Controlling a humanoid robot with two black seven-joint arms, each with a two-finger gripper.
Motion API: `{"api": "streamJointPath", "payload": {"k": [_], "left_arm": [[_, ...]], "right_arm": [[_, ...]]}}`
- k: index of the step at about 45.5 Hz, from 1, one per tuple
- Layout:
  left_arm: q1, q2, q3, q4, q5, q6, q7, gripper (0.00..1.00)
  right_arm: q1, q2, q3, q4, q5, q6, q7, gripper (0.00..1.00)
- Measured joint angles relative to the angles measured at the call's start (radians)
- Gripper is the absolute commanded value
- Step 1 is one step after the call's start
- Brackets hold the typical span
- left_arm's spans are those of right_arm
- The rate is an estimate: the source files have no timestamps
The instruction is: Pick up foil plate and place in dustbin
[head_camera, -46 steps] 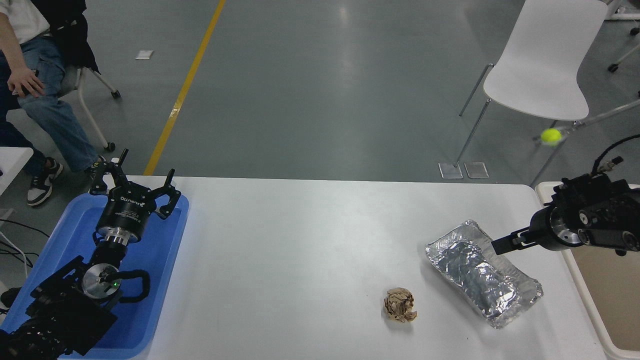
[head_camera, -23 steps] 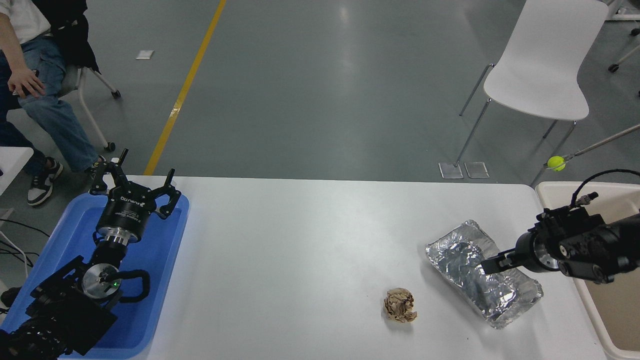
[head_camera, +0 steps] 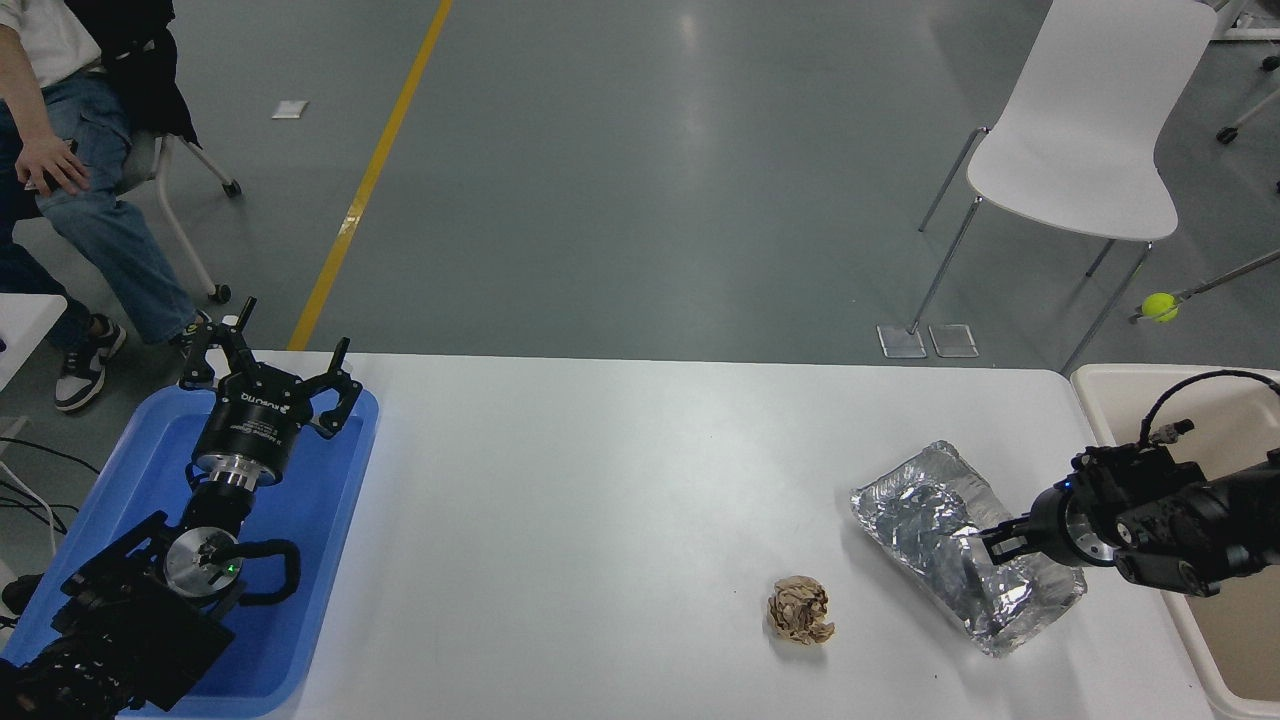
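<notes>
Right gripper (head_camera: pixel 985 546) has dropped into the foil plate (head_camera: pixel 965 545), jaw state unclear; dustbin (head_camera: pixel 1100 390) waits at three o'clock, grasp imminent.

The floor (head_camera: pixel 640 170) is smooth grey with a dull sheen, soft light pooling in pale streaks toward twelve o'clock. A yellow line (head_camera: pixel 368 180) runs across it from eleven o'clock down to the white table (head_camera: pixel 600 520), which fills the near half of the view. A white chair (head_camera: pixel 1085 130) on thin metal legs stands at two o'clock. At ten o'clock a person (head_camera: pixel 70 150) in jeans sits on a wheeled chair. A small white scrap (head_camera: pixel 288 109) lies on the floor near the line.
</notes>
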Motion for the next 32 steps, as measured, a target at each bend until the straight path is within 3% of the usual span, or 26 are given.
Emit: {"api": "streamJointPath", "payload": {"k": [2,8,18,32], "left_arm": [[0.000,0.000,0.000,0.000,0.000,0.000,0.000,1.00],[0.000,0.000,0.000,0.000,0.000,0.000,0.000,1.00],[0.000,0.000,0.000,0.000,0.000,0.000,0.000,1.00],[0.000,0.000,0.000,0.000,0.000,0.000,0.000,1.00]], "right_arm": [[-0.001,0.000,-0.001,-0.001,0.000,-0.001,0.000,0.21],[-0.003,0.000,-0.001,-0.001,0.001,-0.004,0.000,0.19],[-0.005,0.000,-0.002,-0.002,0.002,-0.007,0.000,0.00],[-0.005,0.001,-0.002,-0.003,0.004,-0.007,0.001,0.00]]}}
